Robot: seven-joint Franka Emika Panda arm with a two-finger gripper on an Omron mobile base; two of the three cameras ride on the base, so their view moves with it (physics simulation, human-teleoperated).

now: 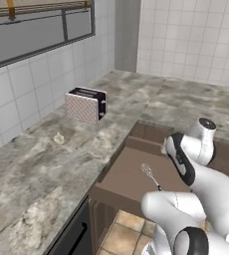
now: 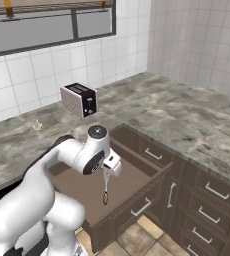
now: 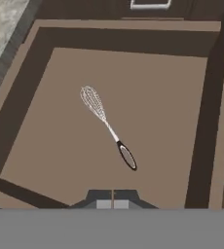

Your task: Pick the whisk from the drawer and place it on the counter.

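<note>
Whisk [image 3: 106, 125], silver wire balloon head on a slim dark handle, lies flat on the plain bottom of the wide brown wooden drawer [image 3: 46, 146], pulled out under the grey-beige veined marble counter [image 1: 42, 169]. Gripper [image 3: 112, 203] hangs above it, jaws shut together, holding nothing. A boxy chequered toaster [image 1: 85, 104] stands on the counter, well apart.

No readable text, labels or numbers appear anywhere.

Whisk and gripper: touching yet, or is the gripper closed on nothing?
Apart. In the hand view the whisk lies flat on the drawer floor, bare floor between its handle and the shut gripper.
</note>
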